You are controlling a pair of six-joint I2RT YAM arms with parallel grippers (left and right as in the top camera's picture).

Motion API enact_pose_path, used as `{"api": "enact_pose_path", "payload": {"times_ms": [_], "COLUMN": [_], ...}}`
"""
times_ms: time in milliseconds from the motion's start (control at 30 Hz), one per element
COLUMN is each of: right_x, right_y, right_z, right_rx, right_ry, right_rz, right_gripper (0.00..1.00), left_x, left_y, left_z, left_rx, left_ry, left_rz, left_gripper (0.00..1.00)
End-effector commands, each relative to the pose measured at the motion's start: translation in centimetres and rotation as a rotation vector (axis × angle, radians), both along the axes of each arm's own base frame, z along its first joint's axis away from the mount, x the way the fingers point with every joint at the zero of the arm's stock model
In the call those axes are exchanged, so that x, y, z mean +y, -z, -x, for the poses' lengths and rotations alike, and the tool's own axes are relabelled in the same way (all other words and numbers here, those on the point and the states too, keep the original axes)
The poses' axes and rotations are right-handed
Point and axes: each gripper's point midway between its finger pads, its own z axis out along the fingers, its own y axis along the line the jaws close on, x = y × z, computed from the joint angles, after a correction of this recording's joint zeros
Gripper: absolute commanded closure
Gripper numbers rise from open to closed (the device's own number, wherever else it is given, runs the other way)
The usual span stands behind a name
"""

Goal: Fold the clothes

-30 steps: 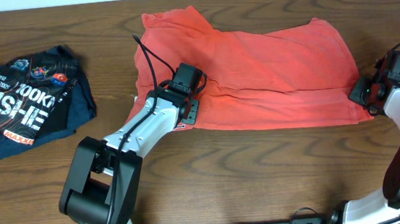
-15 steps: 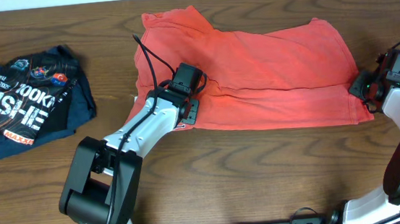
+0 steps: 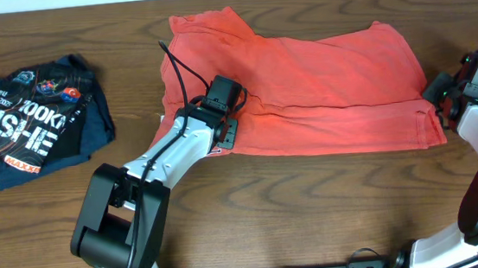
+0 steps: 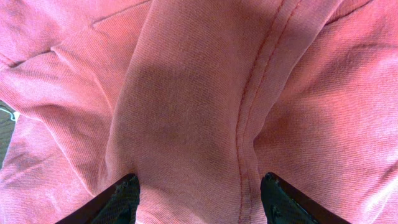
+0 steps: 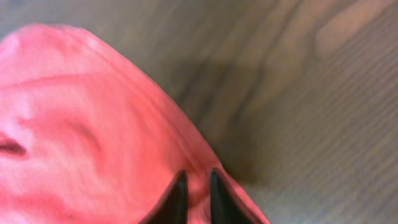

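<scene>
The T-shirt (image 4: 186, 93) is seen as matt, finely knitted cloth with stitched seams. The table (image 3: 315, 205) is shown as grained wood, faintly glossy.

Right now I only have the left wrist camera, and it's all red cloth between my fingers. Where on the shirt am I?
Observer: The left gripper stands open over a fold of the coral-red T-shirt, near its left end and near edge.
Operator: And the other arm?
Observer: The right gripper is at the middle of the shirt's right edge, fingers almost together over the hem; I cannot tell whether they pinch it.
Operator: Anything else out there?
Observer: A dark navy garment lies crumpled far left, apart from the shirt.
</scene>
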Motion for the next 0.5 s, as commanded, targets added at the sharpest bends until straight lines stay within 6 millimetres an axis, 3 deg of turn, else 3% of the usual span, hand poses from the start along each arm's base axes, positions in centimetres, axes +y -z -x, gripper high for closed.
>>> {"api": "enact_pose_path", "payload": {"times_ms": [0,167,467], "right_x": [0.3,-0.4,0.0], "right_y": [1.0,2.1,2.0], "right_z": [1.6,3.7,2.8], "right_rx": [0.077,0.176,0.14], "right_ry": [0.017,0.056,0.033], "right_rz": [-0.029,0.009,-0.007], "right_gripper": [0.73,0.69,0.7], "left_x": [0.2,0.3,0.2], "left_y": [0.4,0.4,0.4], "left_z": [0.2,0.2,0.2], "left_rx": [0.012,0.013,0.012], "left_ry": [-0.012,-0.012,-0.012], "left_rz": [-0.001,-0.001,-0.001], "left_gripper": [0.36,0.36,0.36]}}
